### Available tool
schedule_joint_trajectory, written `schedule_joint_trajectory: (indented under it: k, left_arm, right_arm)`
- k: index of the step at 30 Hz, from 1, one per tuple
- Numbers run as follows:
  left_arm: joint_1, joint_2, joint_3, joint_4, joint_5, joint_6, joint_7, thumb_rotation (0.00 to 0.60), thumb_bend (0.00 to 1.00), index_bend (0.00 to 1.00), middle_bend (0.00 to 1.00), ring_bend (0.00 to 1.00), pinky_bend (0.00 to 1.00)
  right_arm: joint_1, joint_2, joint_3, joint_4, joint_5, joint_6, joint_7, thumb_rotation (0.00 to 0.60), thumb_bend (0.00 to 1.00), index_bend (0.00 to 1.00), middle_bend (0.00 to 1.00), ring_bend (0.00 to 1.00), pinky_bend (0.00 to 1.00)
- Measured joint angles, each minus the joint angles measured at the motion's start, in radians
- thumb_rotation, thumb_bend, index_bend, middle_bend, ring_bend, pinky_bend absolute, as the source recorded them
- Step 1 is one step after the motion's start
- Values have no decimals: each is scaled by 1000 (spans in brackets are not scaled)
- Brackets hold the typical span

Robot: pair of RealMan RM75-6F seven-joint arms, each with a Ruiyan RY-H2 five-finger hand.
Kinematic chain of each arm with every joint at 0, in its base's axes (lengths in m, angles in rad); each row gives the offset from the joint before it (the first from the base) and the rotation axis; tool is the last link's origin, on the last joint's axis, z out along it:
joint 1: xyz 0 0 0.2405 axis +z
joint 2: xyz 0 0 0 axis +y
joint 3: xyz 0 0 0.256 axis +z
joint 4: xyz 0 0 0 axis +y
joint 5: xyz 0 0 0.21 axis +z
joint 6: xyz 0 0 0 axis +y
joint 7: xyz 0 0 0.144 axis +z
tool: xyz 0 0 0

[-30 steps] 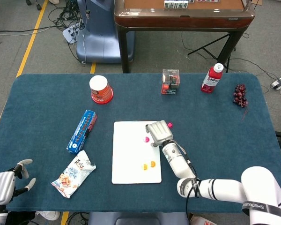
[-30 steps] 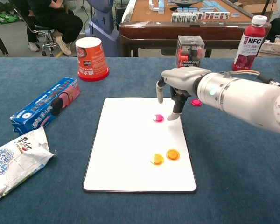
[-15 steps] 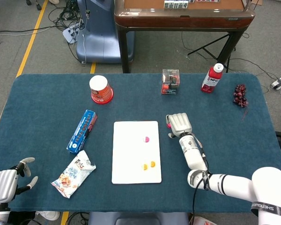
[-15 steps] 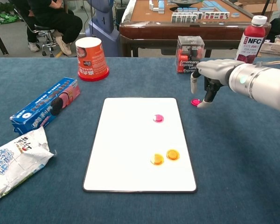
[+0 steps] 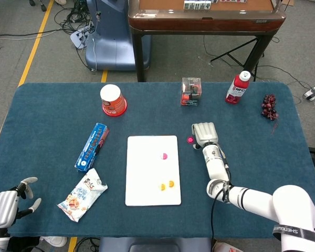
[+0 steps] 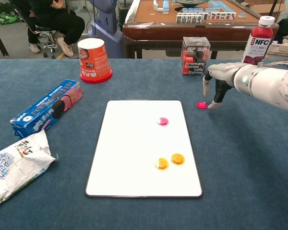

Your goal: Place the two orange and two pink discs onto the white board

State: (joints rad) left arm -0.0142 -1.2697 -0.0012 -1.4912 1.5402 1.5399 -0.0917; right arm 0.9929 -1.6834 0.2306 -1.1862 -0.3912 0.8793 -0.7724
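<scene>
The white board (image 5: 147, 178) (image 6: 129, 158) lies mid-table. On it are two orange discs (image 6: 162, 164) (image 6: 177, 158) (image 5: 166, 185) side by side and one pink disc (image 6: 162, 121) (image 5: 165, 156). A second pink disc (image 6: 201, 105) (image 5: 190, 140) lies on the blue cloth just right of the board. My right hand (image 6: 217, 86) (image 5: 205, 134) hovers directly right of that disc, fingers pointing down and apart, holding nothing. My left hand (image 5: 8, 202) hovers over the table's front left corner, fingers apart, empty.
A blue biscuit box (image 6: 48, 108) and a snack bag (image 6: 14, 165) lie left of the board. A red cup (image 6: 94, 60), a small coffee box (image 6: 195, 55), a red NFC bottle (image 6: 257, 44) and a bunch of grapes (image 5: 269, 106) stand along the far edge.
My right hand moved from above the board's pink disc rightward off the board, ending beside the pink disc on the cloth. The discs and left hand stayed put.
</scene>
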Motion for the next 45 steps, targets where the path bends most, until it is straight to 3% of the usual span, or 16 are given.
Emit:
schedule_joint_trajectory:
  k: [18, 45]
  left_arm:
    - [10, -8, 7, 26, -6, 0, -23, 600, 271, 353, 604, 575, 817]
    - [15, -15, 8, 37, -6, -1, -32, 600, 270, 353, 604, 575, 817]
  right_arm:
    - [54, -59, 18, 100, 70, -51, -36, 600, 197, 408, 1000, 1000, 1000]
    - [58, -80, 11, 130, 88, -68, -36, 600, 227, 447, 1000, 1000, 1000]
